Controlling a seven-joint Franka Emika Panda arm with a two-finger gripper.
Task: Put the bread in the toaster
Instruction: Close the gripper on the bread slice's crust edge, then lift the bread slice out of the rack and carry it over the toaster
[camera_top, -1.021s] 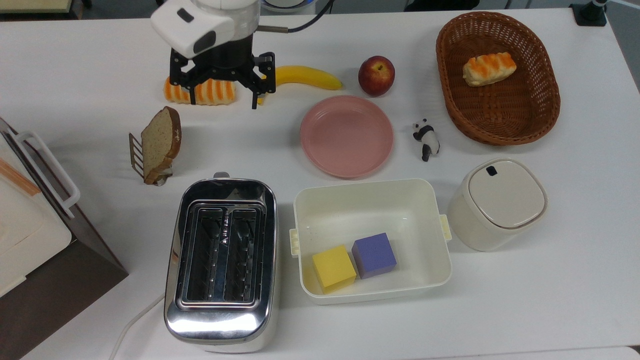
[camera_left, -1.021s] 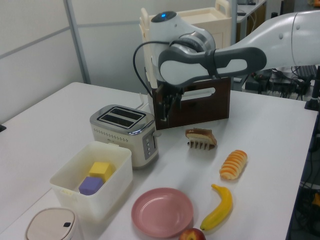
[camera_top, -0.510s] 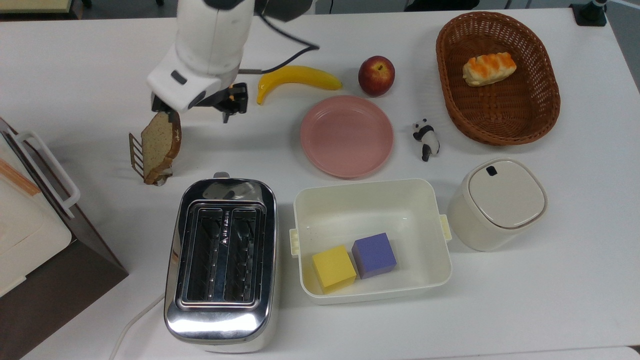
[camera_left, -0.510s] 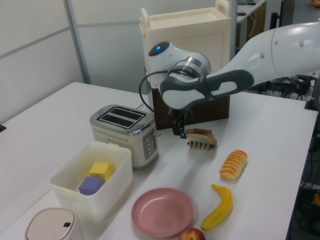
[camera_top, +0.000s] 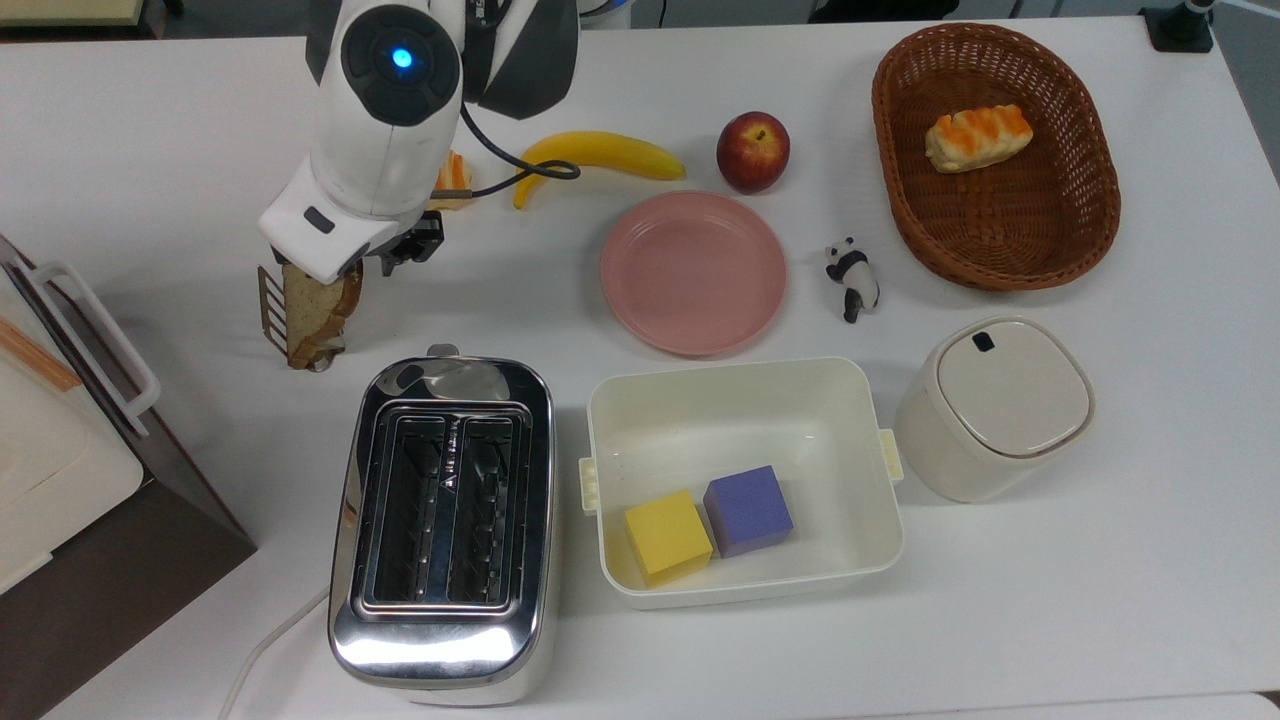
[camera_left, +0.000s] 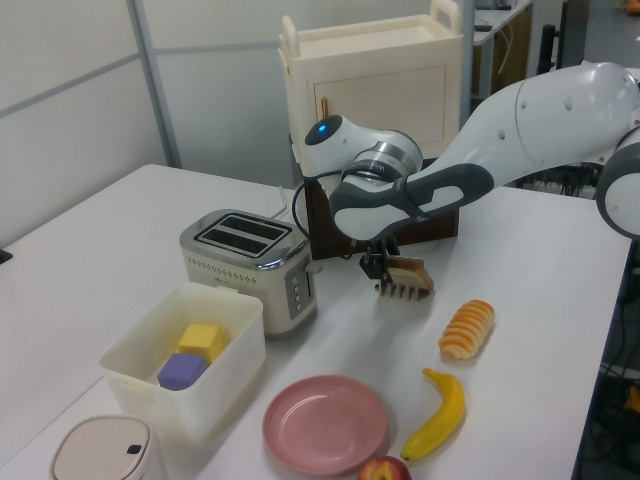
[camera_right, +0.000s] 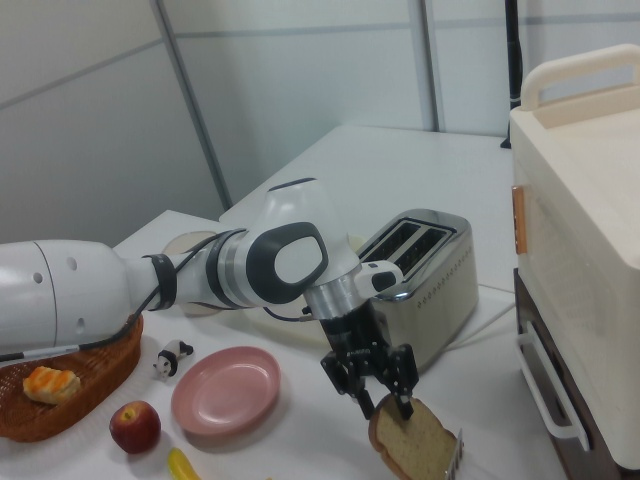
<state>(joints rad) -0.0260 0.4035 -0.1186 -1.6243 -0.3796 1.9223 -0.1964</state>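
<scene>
Bread: one brown slice, stood on edge in a small wire rack on the white tabletop, at about 11 o'clock from the toaster in the top view. In the top view its upper part is hidden under the arm's white wrist; in the right view its lower edge is cut off by the frame.

Gripper: black fingers seen spread apart in the right view, hanging just over the slice's rounded top; whether they touch it cannot be made out.

Toaster: chrome, two dark slots seen empty in the top view.

Striped roll: mostly hidden behind the arm in the top view.

Banana: partly crossed by a black cable in the top view.
</scene>
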